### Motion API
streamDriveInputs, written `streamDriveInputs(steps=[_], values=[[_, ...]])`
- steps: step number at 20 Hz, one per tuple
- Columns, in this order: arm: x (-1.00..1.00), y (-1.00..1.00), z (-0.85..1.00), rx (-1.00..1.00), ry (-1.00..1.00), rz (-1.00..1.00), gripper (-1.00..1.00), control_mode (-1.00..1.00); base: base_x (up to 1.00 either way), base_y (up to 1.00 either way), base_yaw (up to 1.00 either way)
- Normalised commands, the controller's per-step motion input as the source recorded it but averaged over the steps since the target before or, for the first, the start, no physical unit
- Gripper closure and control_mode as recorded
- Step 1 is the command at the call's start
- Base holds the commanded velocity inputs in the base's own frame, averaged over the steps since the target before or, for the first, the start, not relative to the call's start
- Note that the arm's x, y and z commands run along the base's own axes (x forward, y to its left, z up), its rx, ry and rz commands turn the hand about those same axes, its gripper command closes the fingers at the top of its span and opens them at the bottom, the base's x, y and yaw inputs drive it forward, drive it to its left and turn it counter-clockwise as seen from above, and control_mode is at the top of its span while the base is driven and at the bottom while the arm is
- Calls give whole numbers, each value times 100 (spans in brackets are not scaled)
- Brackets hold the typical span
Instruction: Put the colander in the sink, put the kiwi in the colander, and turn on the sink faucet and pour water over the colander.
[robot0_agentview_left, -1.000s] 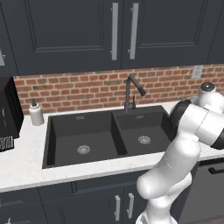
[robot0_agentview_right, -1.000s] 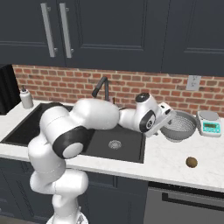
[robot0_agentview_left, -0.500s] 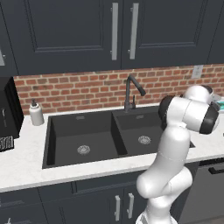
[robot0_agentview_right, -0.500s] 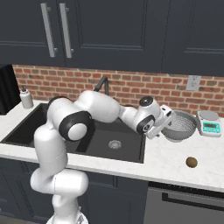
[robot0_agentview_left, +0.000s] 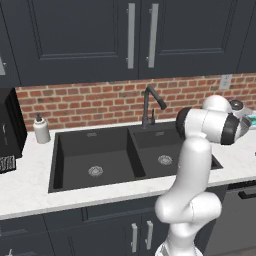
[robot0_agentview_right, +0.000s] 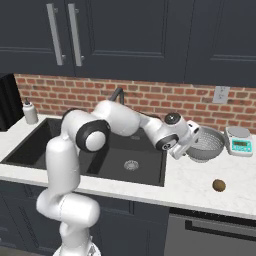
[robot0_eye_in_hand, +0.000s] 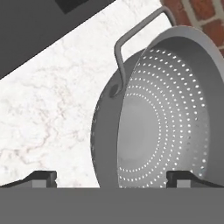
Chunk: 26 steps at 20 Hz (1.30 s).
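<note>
On the counter, right of the sink: I am reaching my pincer (robot0_agentview_right: 192, 145) toward the colander (robot0_agentview_right: 207, 145), which is standing upright near the brick wall, just beside the kitchen scale (robot0_agentview_right: 239, 140).
Step in hand: I am judging this the first step, the approach to grasp the colander; nothing is lying in the sink (robot0_agentview_right: 115, 167) yet.
Pincer state: my two finger tips (robot0_eye_in_hand: 41, 178) are standing wide apart and holding nothing, with the colander's near rim and wall between them in the hand view.
Kiwi: it is lying on the marble (robot0_agentview_right: 235, 177) near the front edge, well apart from the colander (robot0_agentview_right: 219, 185).
Sink faucet: it is standing behind the basins, apparently untouched (robot0_agentview_left: 150, 104).
Next move: I am judging that I need to advance until the rim sits between the tips, then close and lift.
Change from earlier frames: my hand is now closer to the colander, and my elbow is swinging leftward in the left base view.
</note>
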Motion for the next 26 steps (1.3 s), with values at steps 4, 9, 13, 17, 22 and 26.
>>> streamDriveInputs(steps=[4,9,13,17,22,26], values=[[19,-10,-2,0,0,0,-100,-100,0,0,0],[16,-2,-13,0,1,0,-100,-100,0,0,0],[17,0,-16,0,0,0,-100,-100,0,0,0],[26,0,-8,0,0,0,-100,-100,0,0,0],[17,0,-6,0,0,0,-100,-100,0,0,0],[-29,2,-32,0,3,0,100,-100,0,0,0]])
